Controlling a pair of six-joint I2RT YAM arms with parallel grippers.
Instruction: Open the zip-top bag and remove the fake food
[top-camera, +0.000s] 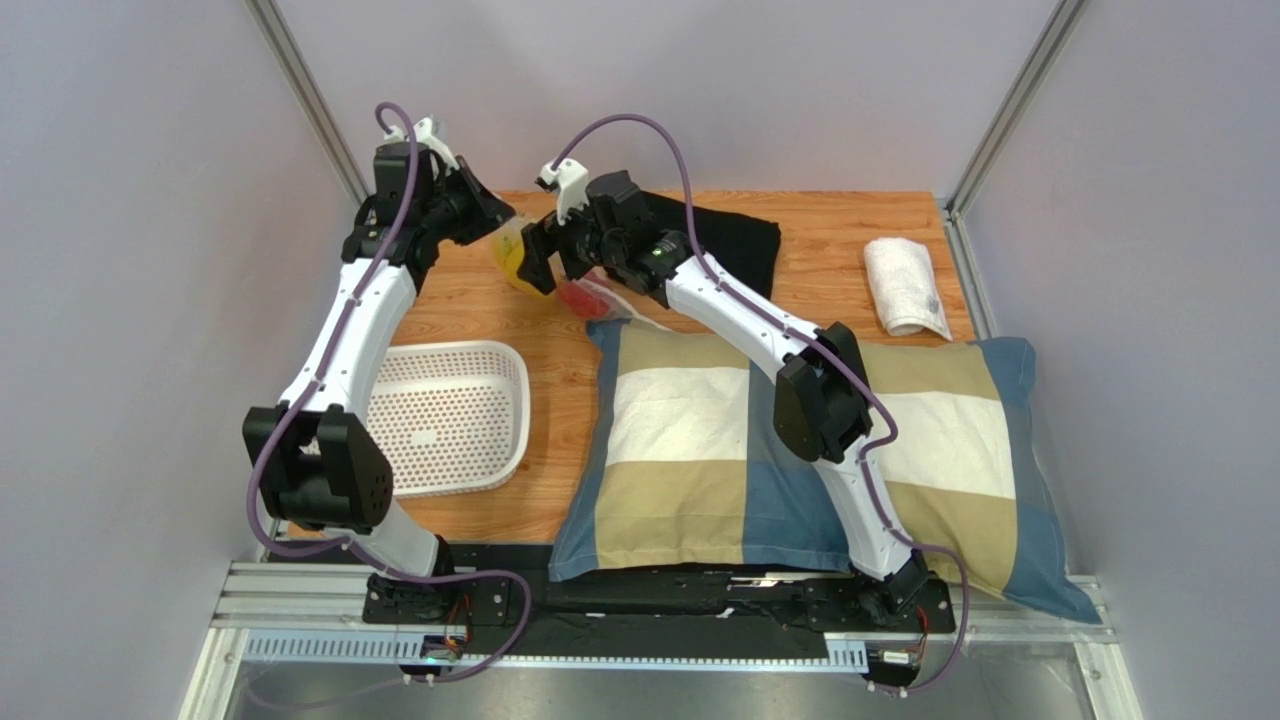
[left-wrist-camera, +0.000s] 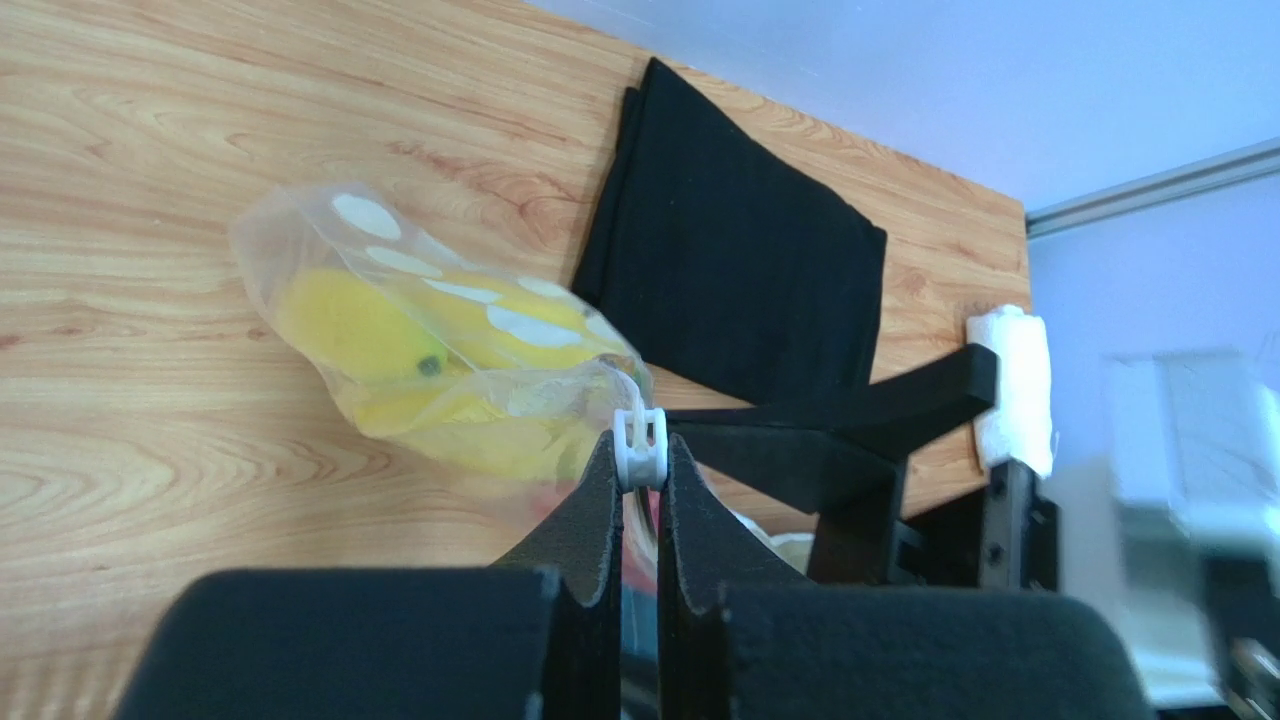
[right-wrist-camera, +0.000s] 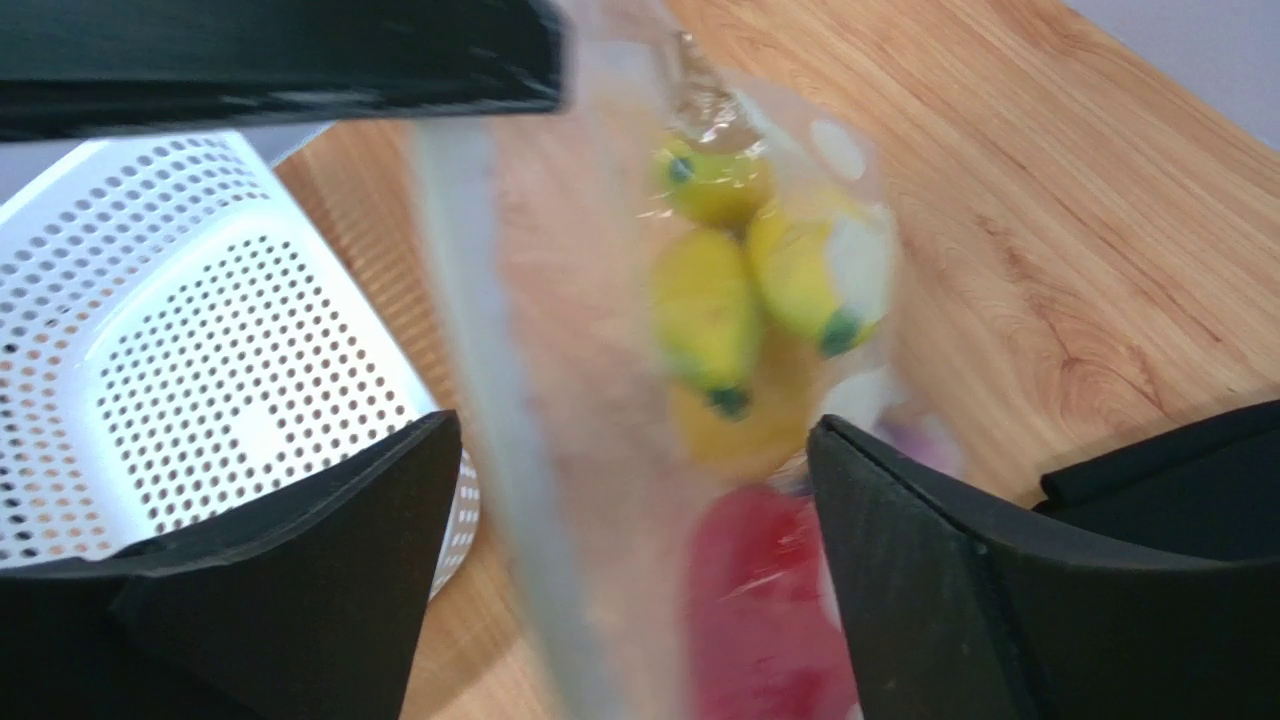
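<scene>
Zip-top bag (left-wrist-camera: 559, 393) x1, banana bunch (left-wrist-camera: 376, 333) x1

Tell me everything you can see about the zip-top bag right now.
The zip-top bag is clear, crinkly plastic printed with whitish round spots. Through it show yellow bananas and a red piece. The left gripper is shut on its white slider at the top edge, holding it over the wooden table. The right gripper stands open, one finger on each side of the bag.
</scene>
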